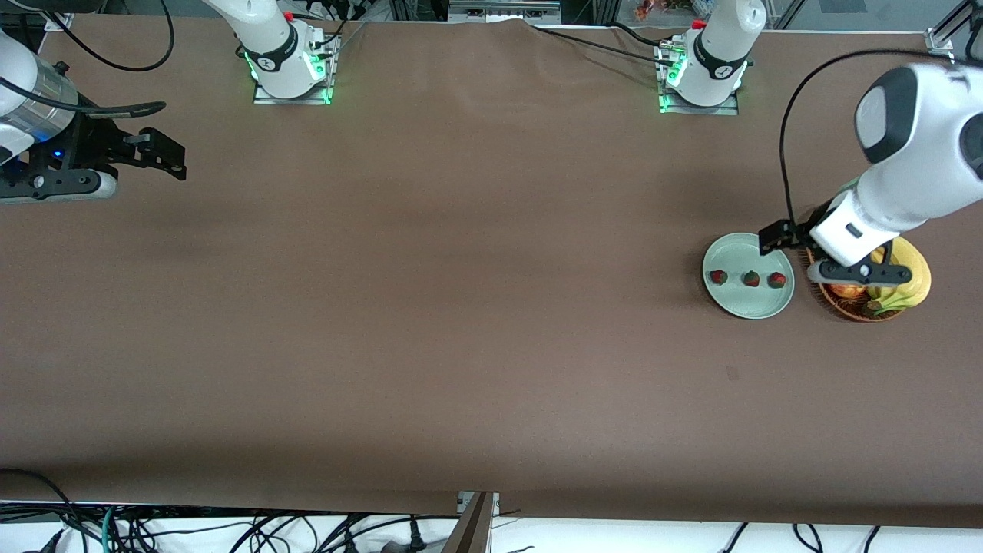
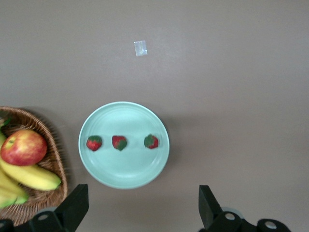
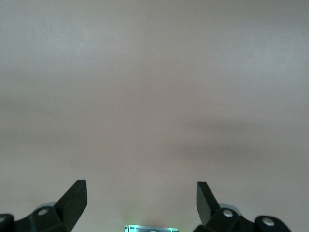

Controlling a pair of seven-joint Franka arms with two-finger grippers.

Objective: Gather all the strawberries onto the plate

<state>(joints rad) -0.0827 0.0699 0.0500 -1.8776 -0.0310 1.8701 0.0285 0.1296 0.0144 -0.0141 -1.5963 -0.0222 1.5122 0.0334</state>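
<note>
Front high, facing robots; left wrist shares plate (image 2: 123,164)

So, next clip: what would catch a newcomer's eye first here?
Three strawberries sit in a row on the mint-green plate, beside a wicker basket of bananas and an apple at the left arm's end of the table. The left gripper hangs open and empty over the plate's edge near the basket. The right gripper waits open over bare table at the right arm's end.
</note>
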